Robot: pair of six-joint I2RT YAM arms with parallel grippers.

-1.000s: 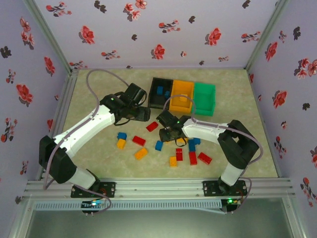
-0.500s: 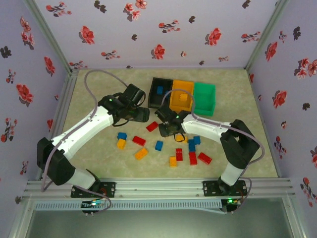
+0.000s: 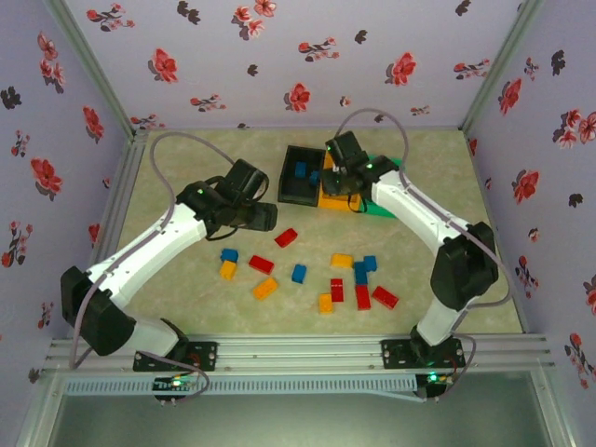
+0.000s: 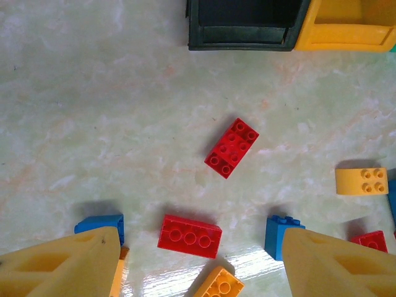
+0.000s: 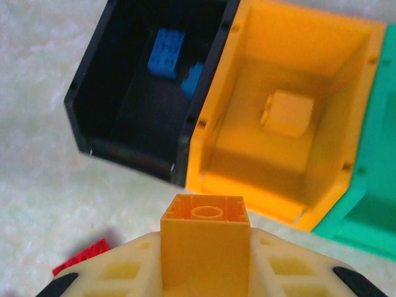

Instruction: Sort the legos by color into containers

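Orange brick (image 5: 205, 226) clamped in right pincer (image 5: 205, 257), just before orange bin (image 5: 322, 80), left pincer (image 4: 198, 238) apart above red brick (image 4: 189, 236)

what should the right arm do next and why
Probably ease the right gripper forward over the orange bin, ready to release. It is shut on an orange-yellow brick that appears just short of the bin's near wall, and a matching brick already lies inside.

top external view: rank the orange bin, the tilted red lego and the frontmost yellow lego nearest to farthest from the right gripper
1. orange bin, at the back, overlapped by the right gripper
2. tilted red lego, mid-table, toward the left arm
3. frontmost yellow lego, near the arm bases
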